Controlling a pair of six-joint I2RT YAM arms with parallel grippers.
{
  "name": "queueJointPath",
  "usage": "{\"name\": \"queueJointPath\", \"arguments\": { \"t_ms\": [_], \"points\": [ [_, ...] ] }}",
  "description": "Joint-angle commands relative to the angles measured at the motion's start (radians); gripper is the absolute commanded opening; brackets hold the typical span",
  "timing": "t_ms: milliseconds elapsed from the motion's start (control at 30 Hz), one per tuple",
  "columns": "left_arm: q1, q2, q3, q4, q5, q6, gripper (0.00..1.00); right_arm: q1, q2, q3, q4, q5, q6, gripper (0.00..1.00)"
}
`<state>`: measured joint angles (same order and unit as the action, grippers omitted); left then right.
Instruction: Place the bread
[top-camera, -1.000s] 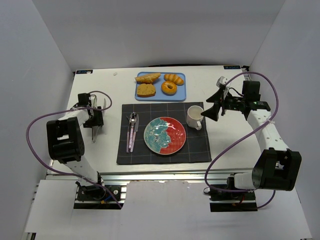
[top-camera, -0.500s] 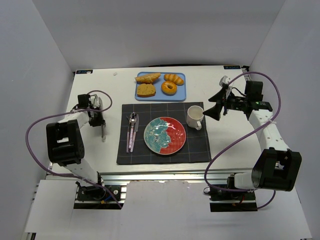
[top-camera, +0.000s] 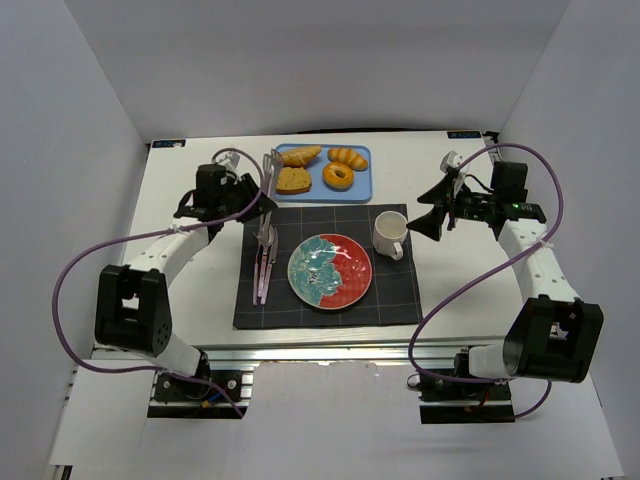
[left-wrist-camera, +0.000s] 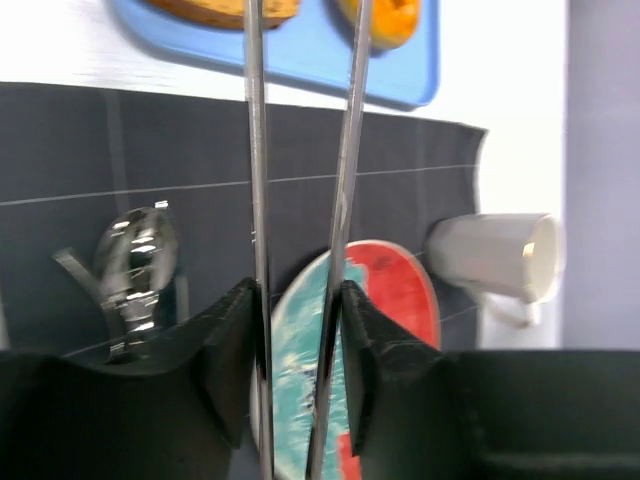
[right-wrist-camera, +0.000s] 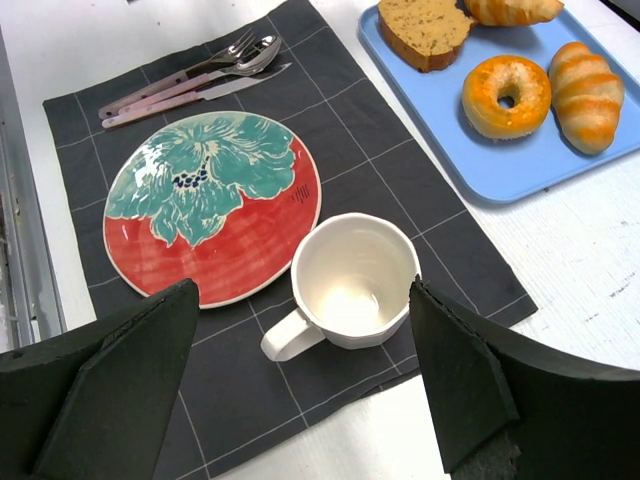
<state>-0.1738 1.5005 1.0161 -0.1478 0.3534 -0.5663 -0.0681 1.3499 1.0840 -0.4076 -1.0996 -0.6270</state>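
The bread (top-camera: 338, 176) is a glossy golden-orange ring on the blue tray (top-camera: 362, 188). It also shows in the right wrist view (right-wrist-camera: 506, 95), and its lower edge shows at the top of the left wrist view (left-wrist-camera: 386, 20). My left gripper (top-camera: 243, 196) (left-wrist-camera: 297, 300) is shut on metal tongs (top-camera: 268, 168) (left-wrist-camera: 256, 150). The tong arms are apart and point at the tray's left end, short of the bread. My right gripper (top-camera: 420, 222) (right-wrist-camera: 303, 300) is open and empty, just right of the white mug (top-camera: 388, 234).
The tray also holds an oval ridged roll (top-camera: 348, 158), a long roll (top-camera: 296, 155) and a brown slice (top-camera: 292, 180). On the dark placemat (top-camera: 395, 300) lie a teal and red plate (top-camera: 330, 270), the mug and cutlery (top-camera: 264, 262). White walls enclose the table.
My left arm has swung from the table's left side to the mat's far left corner, carrying the tongs, which now point at the tray. The right arm has hardly moved.
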Motion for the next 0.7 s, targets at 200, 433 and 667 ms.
{"name": "queueJointPath", "arguments": {
  "t_ms": [200, 433, 667],
  "points": [
    [-0.076, 0.145, 0.157, 0.048, 0.053, -0.161, 0.49, -0.009, -0.037, 0.002, 0.043, -0.032, 0.012, 0.89],
    [-0.127, 0.260, 0.277, 0.001, 0.022, -0.149, 0.49, -0.016, -0.043, -0.006, 0.039, -0.037, 0.007, 0.90],
    [-0.150, 0.349, 0.355, -0.039, 0.002, -0.150, 0.51, -0.025, -0.043, -0.009, 0.041, -0.042, 0.004, 0.89]
  ]
}}
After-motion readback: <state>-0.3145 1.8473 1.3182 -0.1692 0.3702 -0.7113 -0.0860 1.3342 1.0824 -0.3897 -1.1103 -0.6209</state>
